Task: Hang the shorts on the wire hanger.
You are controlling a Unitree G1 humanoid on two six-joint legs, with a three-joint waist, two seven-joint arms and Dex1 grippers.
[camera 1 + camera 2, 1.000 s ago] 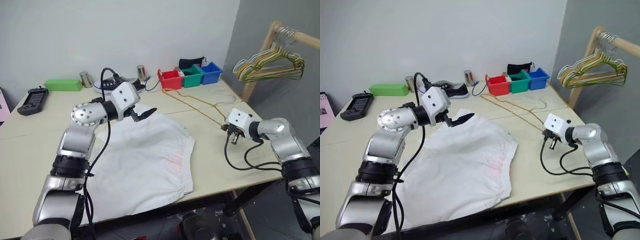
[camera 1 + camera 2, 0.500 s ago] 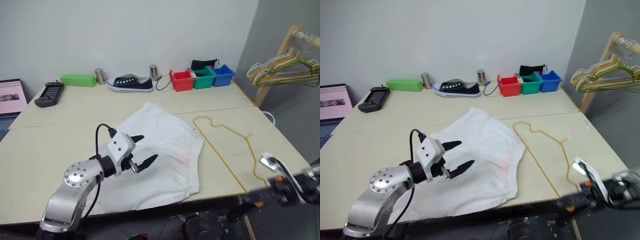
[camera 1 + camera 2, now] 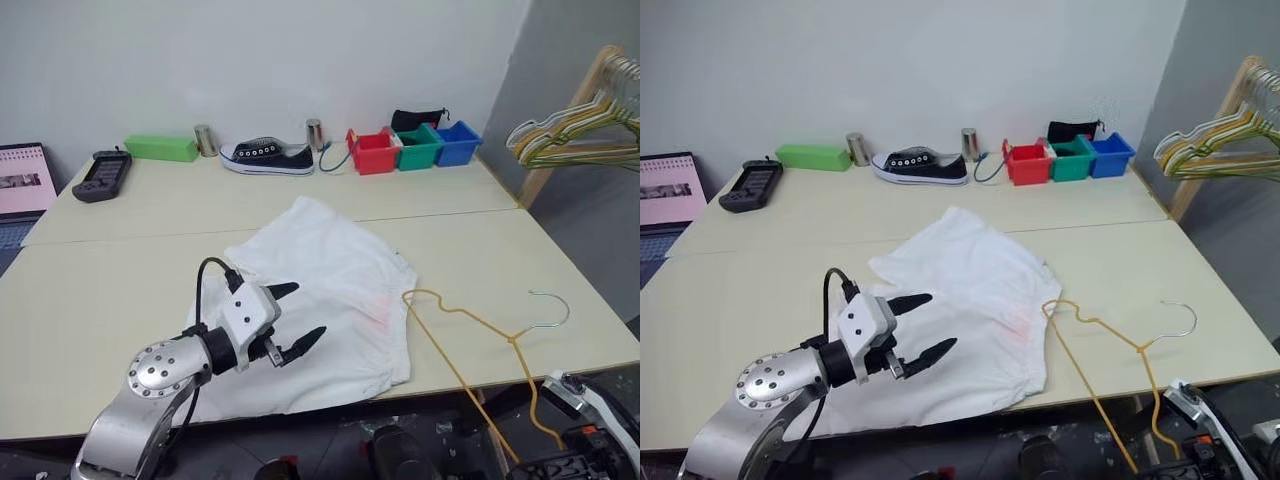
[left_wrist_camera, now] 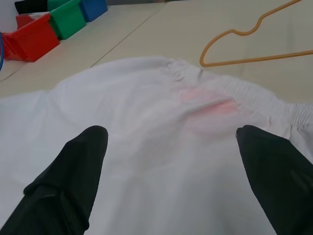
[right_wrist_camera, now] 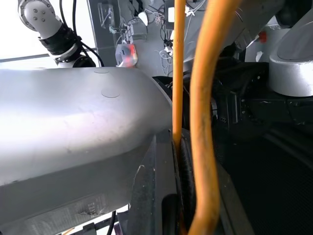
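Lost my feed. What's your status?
Left gripper open above shorts. Right gripper shut on wire hanger, partly off table edge. Nothing in the way.

- A robot test lab, not a home.
- Odd props line the counter's (image 3: 120,290) far edge: sneaker (image 3: 266,158), plastic bins (image 3: 414,148), metal cans (image 3: 314,133).
- Wooden rack (image 3: 568,120) of hangers (image 3: 575,135) beside bare walls.

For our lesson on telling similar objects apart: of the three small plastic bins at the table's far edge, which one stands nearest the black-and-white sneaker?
The red plastic bin, at the row's left end; the green plastic bin and blue plastic bin stand further from the black-and-white sneaker.
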